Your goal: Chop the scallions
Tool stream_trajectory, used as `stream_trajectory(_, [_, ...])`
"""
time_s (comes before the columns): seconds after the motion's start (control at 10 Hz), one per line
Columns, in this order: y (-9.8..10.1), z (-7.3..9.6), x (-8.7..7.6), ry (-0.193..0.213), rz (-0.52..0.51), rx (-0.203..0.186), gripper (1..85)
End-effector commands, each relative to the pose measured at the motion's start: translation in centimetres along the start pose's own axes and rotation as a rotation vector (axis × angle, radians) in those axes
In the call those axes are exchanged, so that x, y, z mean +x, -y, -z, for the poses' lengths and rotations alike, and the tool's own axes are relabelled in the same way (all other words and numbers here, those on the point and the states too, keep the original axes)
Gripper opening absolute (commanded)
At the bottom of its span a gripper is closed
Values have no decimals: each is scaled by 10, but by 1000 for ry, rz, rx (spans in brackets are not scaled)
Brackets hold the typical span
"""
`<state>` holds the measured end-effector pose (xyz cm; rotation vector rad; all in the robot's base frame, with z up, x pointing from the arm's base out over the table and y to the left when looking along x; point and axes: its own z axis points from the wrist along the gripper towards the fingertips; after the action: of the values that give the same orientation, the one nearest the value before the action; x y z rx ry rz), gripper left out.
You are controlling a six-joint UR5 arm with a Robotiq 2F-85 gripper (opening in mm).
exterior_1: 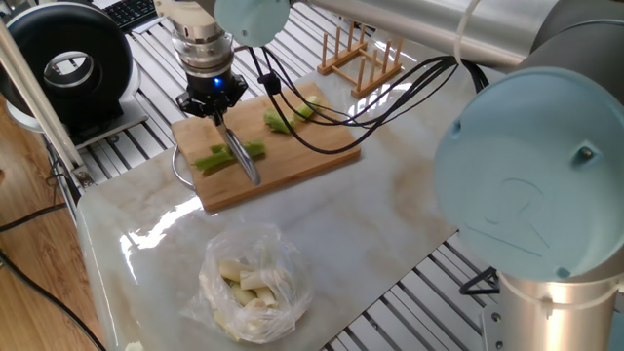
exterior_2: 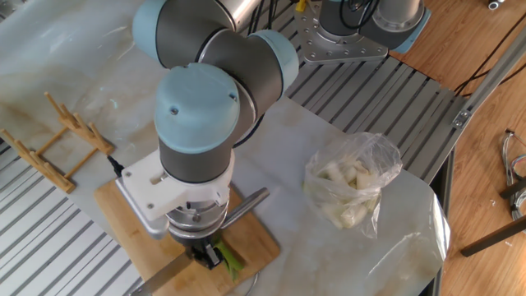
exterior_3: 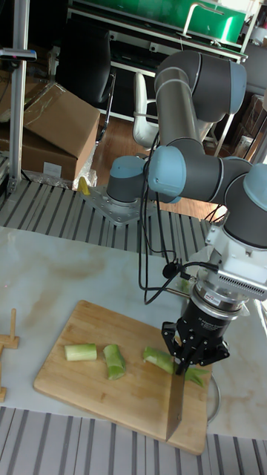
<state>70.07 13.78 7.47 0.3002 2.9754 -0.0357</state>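
Looking down from the tall fixed view, I see my gripper (exterior_3: 194,355) closed around the handle of a knife (exterior_3: 175,404), the blade held roughly level over the cutting board and its tip near the front right edge. The scallions (exterior_3: 111,361) lie on that board in pieces: two short pale-green chunks sit toward the left, close together but apart, and a longer darker piece lies right by the blade, partly hidden behind the gripper. I cannot tell whether the blade is through that piece or only beside it.

From one fixed view, the knife (exterior_1: 240,157) slants across the green piece (exterior_1: 226,158) at the near left of the board (exterior_1: 312,151), while two more chunks rest at the far right edge under the cables (exterior_1: 322,117). A wooden rack (exterior_1: 359,58) stands beyond the board. A clear bag (exterior_1: 252,286) of pale whitish pieces sits on the marble table (exterior_1: 390,210), well apart from the board, toward the near side.
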Motion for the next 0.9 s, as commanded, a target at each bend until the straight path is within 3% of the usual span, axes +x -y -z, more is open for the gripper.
stream_trajectory(0.0, [3,0,14,-51,18,5,10])
stream_trajectory(0.2, [-2,7,12,-43,5,-15,10])
stream_trajectory(0.5, [-10,20,-4,19,-21,-55,10])
stream_trajectory(0.7, [-10,16,5,-11,-20,-65,10])
stream_trajectory(0.8, [-7,16,10,-25,-20,-51,10])
